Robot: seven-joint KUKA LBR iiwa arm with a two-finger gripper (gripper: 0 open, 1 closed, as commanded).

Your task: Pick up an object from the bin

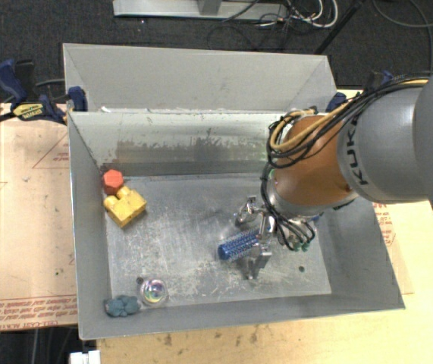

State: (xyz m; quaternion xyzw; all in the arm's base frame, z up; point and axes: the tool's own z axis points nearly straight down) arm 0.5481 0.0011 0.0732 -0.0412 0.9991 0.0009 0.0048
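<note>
My gripper [251, 240] is low over the bin floor, right of centre. A blue ridged, brush-like piece [238, 245] lies between its two metal fingers [246, 212], one finger above it and the other below. The fingers stand open around the blue piece, apart from its sides.
A yellow block [126, 205] with a red piece [112, 179] on its far end lies at the left wall. A clear shiny ball [154, 292] and a blue-grey lump [120, 305] sit in the near left corner. The arm with its orange cover and cables covers the bin's right side.
</note>
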